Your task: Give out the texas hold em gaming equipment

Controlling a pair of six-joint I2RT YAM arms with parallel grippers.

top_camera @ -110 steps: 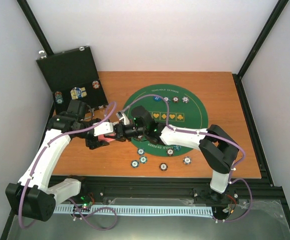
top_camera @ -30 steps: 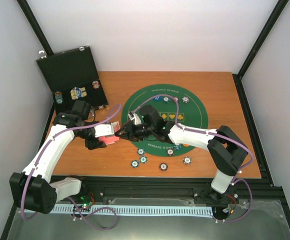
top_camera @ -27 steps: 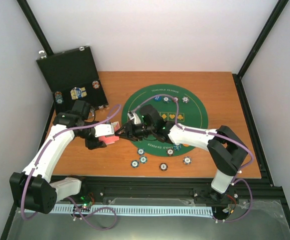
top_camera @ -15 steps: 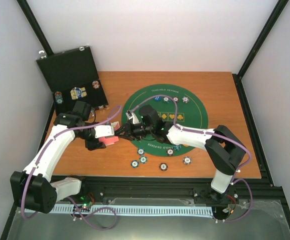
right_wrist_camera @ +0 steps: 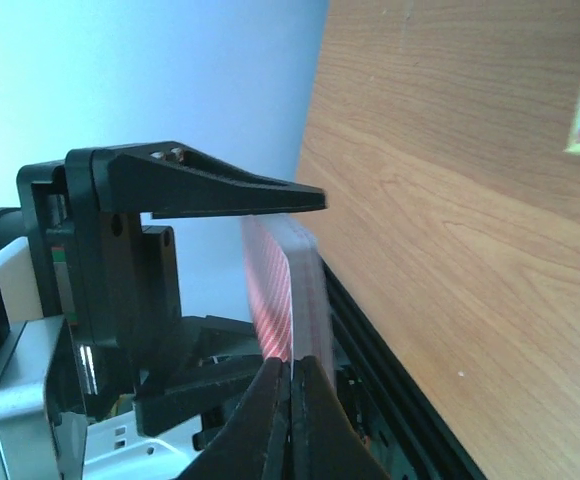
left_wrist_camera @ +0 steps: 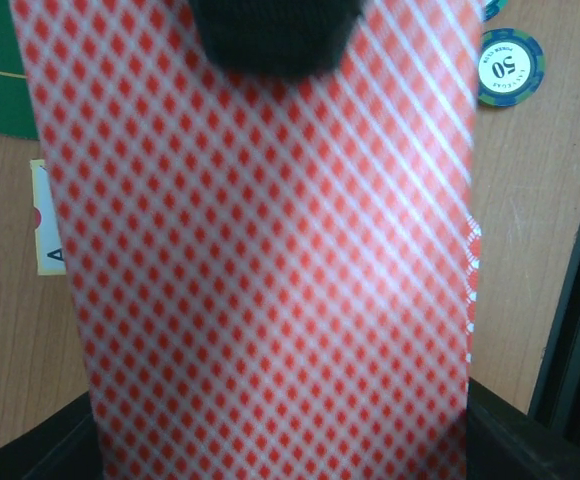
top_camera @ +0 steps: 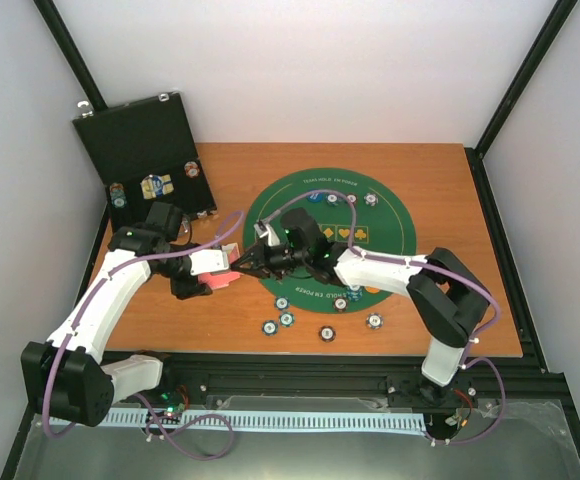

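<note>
Left gripper (top_camera: 208, 277) is clamped on the deck (left_wrist_camera: 270, 260). Red backs face its wrist camera and fill that view. The deck sits between its 2 fingers, above the table (top_camera: 440, 260).

Right gripper (right_wrist_camera: 290, 395) meets it head-on from the mat (top_camera: 315, 240) side. Its fingers are pressed together, with the tips right at the deck's free edge. 1 black fingertip (left_wrist_camera: 275, 35) overlaps the back of the top card. Can't tell if a card is actually pinched between the tips.

Around the hands:
- Under the left hand, 1 card (left_wrist_camera: 48, 220) box lies on the wood, partly hidden by the deck, with "A" in its corner.
- A 50 chip (left_wrist_camera: 510, 67) lies on the wood just past the deck's corner, not touching it.
- On the base side of the right gripper, 4 chips (top_camera: 286, 319) are loose on the wood and 2 more sit on the mat's near rim.
- Beyond the right wrist, on the mat's far rim, there is a row of 3 chips plus a blue button (top_camera: 313, 197).
- Behind the left hand, the case (top_camera: 140, 150) stands open with more chips in its tray, clear of both grippers.
</note>
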